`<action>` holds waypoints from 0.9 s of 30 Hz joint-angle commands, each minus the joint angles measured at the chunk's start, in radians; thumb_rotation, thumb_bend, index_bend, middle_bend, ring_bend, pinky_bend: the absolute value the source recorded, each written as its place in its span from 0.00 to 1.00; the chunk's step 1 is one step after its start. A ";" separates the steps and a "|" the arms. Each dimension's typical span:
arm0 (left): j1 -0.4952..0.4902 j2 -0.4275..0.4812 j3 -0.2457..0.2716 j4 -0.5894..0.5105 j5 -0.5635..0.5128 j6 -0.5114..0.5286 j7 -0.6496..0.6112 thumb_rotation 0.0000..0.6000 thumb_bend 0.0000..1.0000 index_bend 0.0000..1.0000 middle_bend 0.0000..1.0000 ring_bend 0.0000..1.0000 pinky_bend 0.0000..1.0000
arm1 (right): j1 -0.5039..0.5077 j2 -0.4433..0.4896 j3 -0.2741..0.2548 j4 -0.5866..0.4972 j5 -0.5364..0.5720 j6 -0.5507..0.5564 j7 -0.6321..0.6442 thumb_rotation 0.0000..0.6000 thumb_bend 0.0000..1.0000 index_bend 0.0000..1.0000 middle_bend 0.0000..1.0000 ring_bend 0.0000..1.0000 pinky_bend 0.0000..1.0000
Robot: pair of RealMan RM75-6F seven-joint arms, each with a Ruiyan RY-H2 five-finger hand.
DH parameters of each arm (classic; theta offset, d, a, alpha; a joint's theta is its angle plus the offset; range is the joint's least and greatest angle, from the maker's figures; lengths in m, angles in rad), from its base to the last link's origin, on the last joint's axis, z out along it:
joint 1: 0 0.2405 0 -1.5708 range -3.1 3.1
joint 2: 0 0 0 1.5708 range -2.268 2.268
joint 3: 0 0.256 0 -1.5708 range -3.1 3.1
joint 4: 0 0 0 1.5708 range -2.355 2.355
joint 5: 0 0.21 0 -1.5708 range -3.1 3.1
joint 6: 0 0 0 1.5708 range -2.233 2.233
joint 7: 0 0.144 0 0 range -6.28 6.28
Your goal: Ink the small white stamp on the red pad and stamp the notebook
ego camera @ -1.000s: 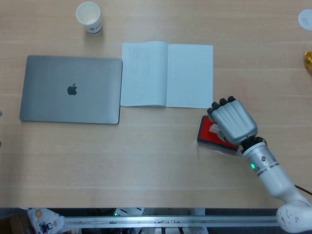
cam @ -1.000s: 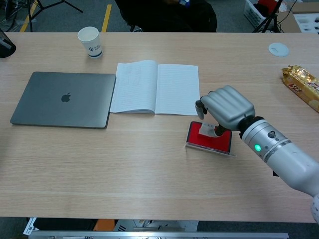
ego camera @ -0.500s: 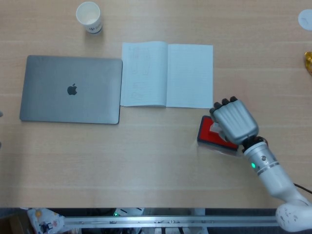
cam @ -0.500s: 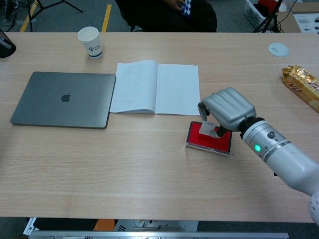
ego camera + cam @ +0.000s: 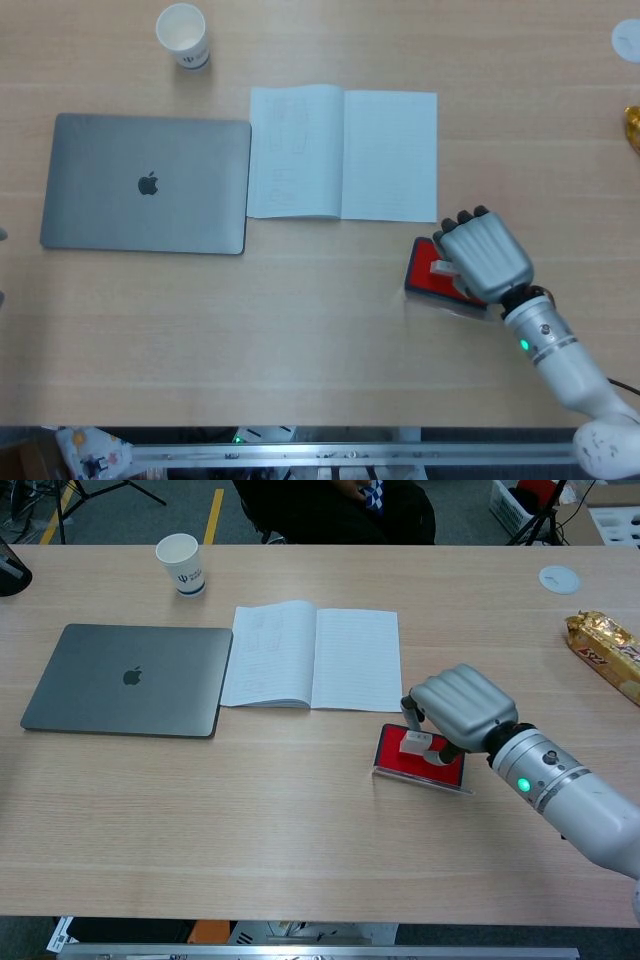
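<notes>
A closed grey laptop [image 5: 125, 680] lies at the table's nine o'clock side, with a white paper cup [image 5: 181, 565] standing beyond it toward eleven o'clock. At the far two o'clock corner sits a small white disc [image 5: 559, 578], and a gold snack packet [image 5: 606, 652] lies at the three o'clock edge. The open notebook [image 5: 315, 657] rests flat near the table's [image 5: 250, 820] middle, its left page just beside the laptop's right edge and carrying faint marks, its right page blank. From the notebook, the red pad [image 5: 398, 754] sits at about five o'clock, near its lower right corner but apart from it; nothing lies between the two on the wood. The pad is an open, shallow case with a bright red ink surface. The small white stamp [image 5: 415, 743] is a little blocky piece, pale against the red, standing on the pad's surface. The right hand [image 5: 461, 713] arches over the pad with its fingers curled down, pinching the stamp between a fingertip and the thumb; in the head view the hand's grey back [image 5: 484, 256] covers most of the pad, leaving only the left part of the red showing. The left hand's fingertips just show at the head view's left edge.
</notes>
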 commanded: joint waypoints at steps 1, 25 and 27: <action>0.001 0.000 0.000 0.000 -0.001 0.002 0.000 1.00 0.18 0.32 0.28 0.27 0.26 | 0.001 0.005 -0.003 0.001 0.000 -0.002 0.006 1.00 0.18 0.57 0.50 0.41 0.42; 0.002 0.006 0.004 -0.007 -0.014 -0.008 0.010 1.00 0.18 0.32 0.28 0.27 0.26 | 0.022 -0.005 0.000 0.022 0.016 -0.005 0.028 1.00 0.23 0.57 0.50 0.41 0.42; 0.002 0.007 0.004 -0.007 -0.016 -0.010 0.009 1.00 0.18 0.32 0.28 0.27 0.26 | 0.023 -0.006 0.001 0.023 0.017 -0.004 0.030 1.00 0.22 0.57 0.50 0.41 0.42</action>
